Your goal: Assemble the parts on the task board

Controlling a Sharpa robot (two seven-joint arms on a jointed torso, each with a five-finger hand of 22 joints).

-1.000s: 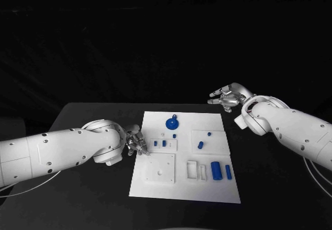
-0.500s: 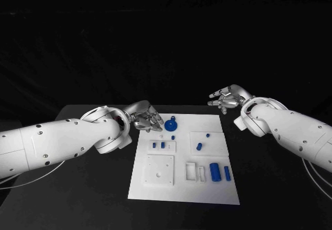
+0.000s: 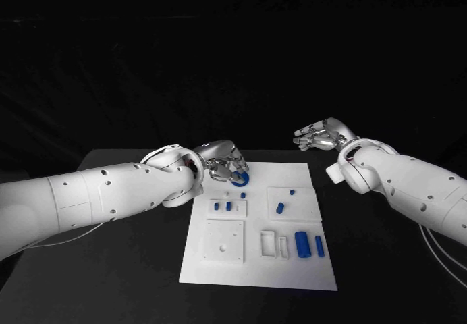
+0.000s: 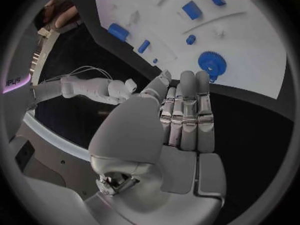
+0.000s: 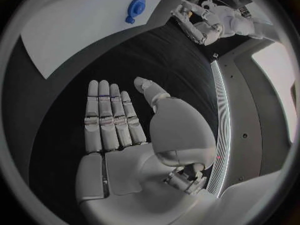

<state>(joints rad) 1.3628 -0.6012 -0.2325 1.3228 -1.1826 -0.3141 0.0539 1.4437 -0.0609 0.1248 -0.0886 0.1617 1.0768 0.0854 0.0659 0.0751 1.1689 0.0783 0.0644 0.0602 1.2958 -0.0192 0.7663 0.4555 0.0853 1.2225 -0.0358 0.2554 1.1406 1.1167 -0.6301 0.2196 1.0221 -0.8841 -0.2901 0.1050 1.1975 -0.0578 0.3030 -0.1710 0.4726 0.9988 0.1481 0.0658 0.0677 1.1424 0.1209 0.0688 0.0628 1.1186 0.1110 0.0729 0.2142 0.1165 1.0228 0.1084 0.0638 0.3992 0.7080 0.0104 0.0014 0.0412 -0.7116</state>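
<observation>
The black desk (image 3: 117,270) carries the white task board (image 3: 292,270), a long rectangle whose long axis runs away from the robot, its far short edge near both hands.

The left hand (image 3: 226,164) hangs over the board's far left corner, just above the round blue gear (image 3: 240,179). In the left wrist view its fingers (image 4: 187,110) lie straight and side by side, grasping nothing, with the gear just past their tips. The right hand (image 3: 319,137) is off the board beyond its far right corner, over bare desk; its fingers (image 5: 109,117) are likewise flat and released.

On the board, a raised white square block (image 3: 225,241) sits at the near left, and beside it a small white frame (image 3: 268,242). To the right lie two blue cylinders (image 3: 303,243) (side by side, long axes along the board's length). Further back, a small plate holds short blue pegs (image 3: 229,204), and another blue peg (image 3: 280,207) lies tilted on the right-hand plate.
</observation>
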